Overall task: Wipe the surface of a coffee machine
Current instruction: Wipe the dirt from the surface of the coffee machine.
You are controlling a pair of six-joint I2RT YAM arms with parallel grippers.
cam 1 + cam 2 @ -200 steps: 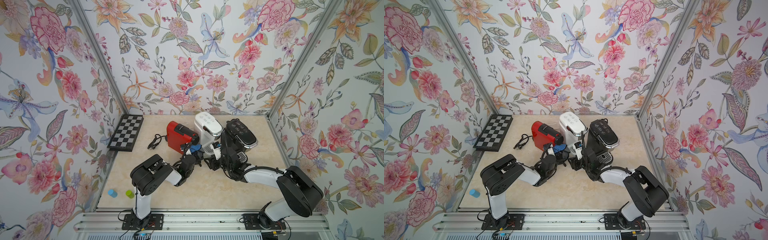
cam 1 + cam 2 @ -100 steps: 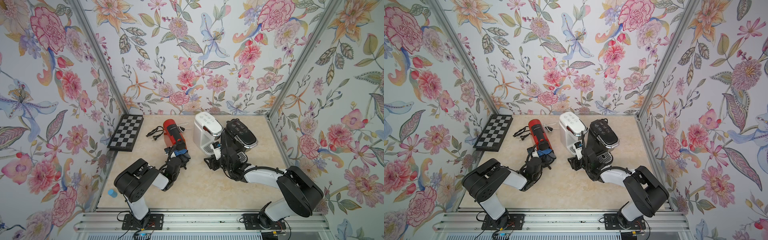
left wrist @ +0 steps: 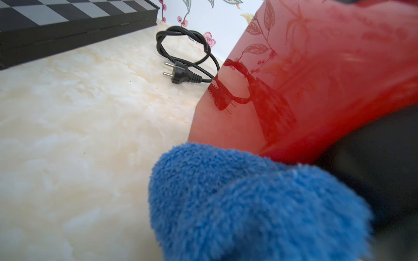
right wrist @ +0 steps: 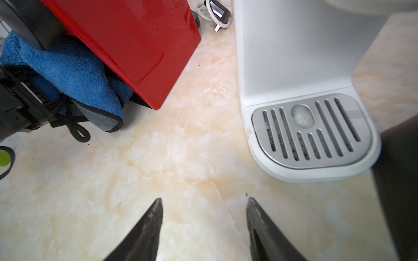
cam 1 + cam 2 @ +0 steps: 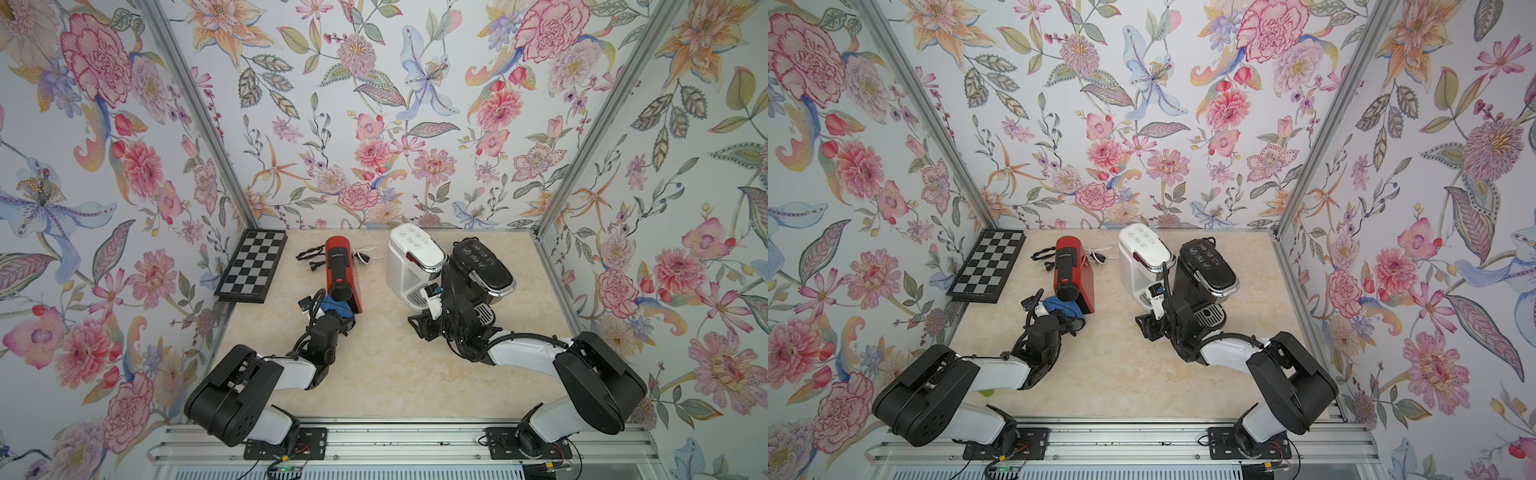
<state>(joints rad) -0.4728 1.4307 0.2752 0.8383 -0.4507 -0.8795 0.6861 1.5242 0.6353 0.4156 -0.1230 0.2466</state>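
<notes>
Since a second ago your left arm has swung towards the chessboard (image 5: 253, 266) side, and the red coffee machine (image 5: 340, 270) has come with it: it was tucked against the white coffee machine (image 5: 409, 266) and now stands well apart from it, nose towards the arms. Your left gripper (image 5: 338, 318) is clenched on the blue cloth (image 5: 334, 306), which is bunched under the red machine's black brew head and pressed against its front. The left wrist view shows the cloth (image 3: 248, 203) touching the lower edge of the glossy red side panel (image 3: 316, 79). That placement looks deliberate, since the pull opened a gap that lets you reach the red panels without bumping the neighbours. Your right gripper (image 4: 203, 200) hangs low over the marble table (image 5: 386, 374) with its jaws apart and nothing between them, just in front of the white machine's drip tray (image 4: 312, 131) and beside the black coffee machine (image 5: 482, 266). From there it could brace a machine, though it touches none now. Behind the red machine its black power cord (image 3: 185, 56) lies coiled, with a white cable (image 5: 361, 255) beside it. I judge the wipe to be under way on the front only, with the top and sides yet to do. Press lightly, because this light machine clearly slides on the smooth stone.
</notes>
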